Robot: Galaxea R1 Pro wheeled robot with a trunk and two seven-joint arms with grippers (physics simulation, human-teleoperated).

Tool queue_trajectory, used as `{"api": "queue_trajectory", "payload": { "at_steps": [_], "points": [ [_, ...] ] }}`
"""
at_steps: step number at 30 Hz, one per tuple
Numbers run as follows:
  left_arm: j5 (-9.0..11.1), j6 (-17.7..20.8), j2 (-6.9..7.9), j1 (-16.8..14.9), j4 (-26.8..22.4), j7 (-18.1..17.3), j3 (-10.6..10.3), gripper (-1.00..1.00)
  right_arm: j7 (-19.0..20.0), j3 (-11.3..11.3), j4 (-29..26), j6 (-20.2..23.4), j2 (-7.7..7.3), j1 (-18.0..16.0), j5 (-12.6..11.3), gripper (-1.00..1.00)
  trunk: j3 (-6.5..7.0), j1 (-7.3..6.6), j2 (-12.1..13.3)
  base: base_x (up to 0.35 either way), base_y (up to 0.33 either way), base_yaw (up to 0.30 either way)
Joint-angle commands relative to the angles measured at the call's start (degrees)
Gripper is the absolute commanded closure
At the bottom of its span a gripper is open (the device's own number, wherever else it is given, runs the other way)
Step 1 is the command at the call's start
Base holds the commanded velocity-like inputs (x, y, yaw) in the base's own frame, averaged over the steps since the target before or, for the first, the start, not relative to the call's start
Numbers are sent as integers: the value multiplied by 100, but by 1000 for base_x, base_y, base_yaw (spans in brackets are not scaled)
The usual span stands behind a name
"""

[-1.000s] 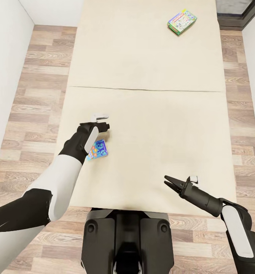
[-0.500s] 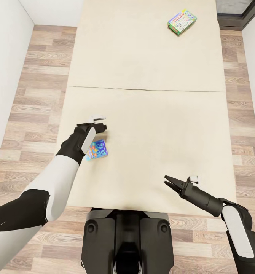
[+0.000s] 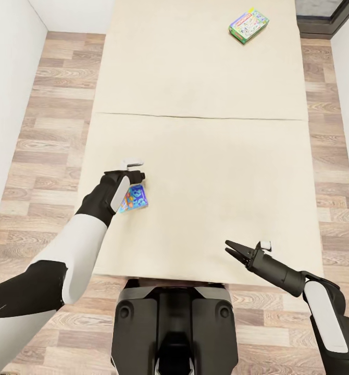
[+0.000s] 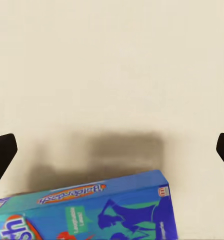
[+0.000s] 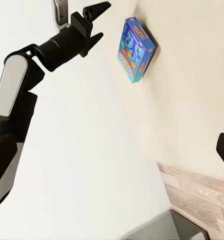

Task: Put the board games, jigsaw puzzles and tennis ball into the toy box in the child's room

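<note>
A blue board game [image 3: 133, 198] lies flat near the left edge of the bed [image 3: 211, 156]. My left gripper [image 3: 138, 176] hovers just above the box's far end, open and holding nothing. In the left wrist view the blue board game [image 4: 94, 210] sits low between the widely spread fingertips [image 4: 1, 154]. The right wrist view shows the blue board game [image 5: 137, 49] with the left gripper [image 5: 94, 22] open beside it. A white-green board game [image 3: 248, 24] rests at the bed's far right. My right gripper [image 3: 233, 252] is open over the near right part of the mattress.
A seam [image 3: 195, 116] crosses the cream mattress midway. Wood-plank floor [image 3: 54, 120] runs along both sides of the bed, with a white wall [image 3: 5, 94] close on the left. My dark base [image 3: 174, 323] stands at the bed's near edge.
The bed and floor have shifted slightly up the picture, so my base moved back. My left gripper has drawn back a little, closer over the blue board game. The right arm holds its pose.
</note>
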Motion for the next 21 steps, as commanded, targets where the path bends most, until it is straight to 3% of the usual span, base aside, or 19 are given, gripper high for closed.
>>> {"api": "queue_trajectory", "payload": {
  "at_steps": [1, 21],
  "points": [
    [61, 20, 4, 1, -6, 51, -22, -100, 32, -7, -1, 25, 0, -3, 24, -100, -6, 1, -9, -184, 0, 0],
    [55, 15, 5, 26, -6, 50, -22, -100, 32, -6, -1, 25, -7, -3, 25, -100, -6, 1, -9, -36, 0, 0]
  ]
}}
